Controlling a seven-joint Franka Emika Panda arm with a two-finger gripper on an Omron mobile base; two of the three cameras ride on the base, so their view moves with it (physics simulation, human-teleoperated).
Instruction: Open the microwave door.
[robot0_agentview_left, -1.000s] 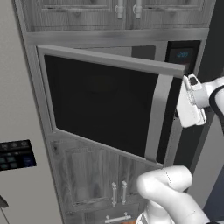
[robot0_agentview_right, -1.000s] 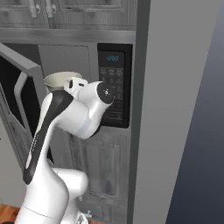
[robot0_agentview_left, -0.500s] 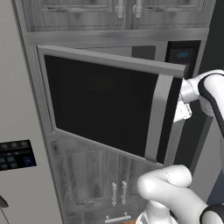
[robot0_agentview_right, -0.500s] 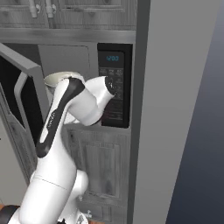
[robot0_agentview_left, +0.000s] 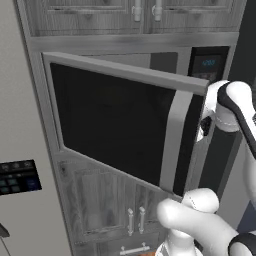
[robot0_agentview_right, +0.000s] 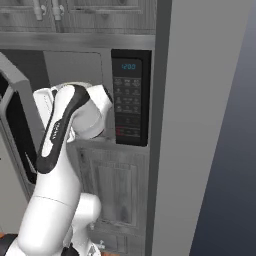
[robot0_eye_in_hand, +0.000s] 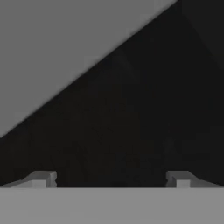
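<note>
Fingers spread and empty, my gripper sits at 3 o'clock behind the half-open microwave door; I'd push its inner face outward, steadily.

Microwave door black glass, grey frame, grey wood-grain cabinets

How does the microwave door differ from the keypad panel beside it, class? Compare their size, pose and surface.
The microwave door is a wide panel; the keypad panel is a narrow upright strip. The door stands swung out from the cabinet front, while the keypad panel sits flush in it. The door carries a plain black window in a grey frame; the keypad panel has a lit blue display above rows of buttons. Both are dark and rectangular.
</note>
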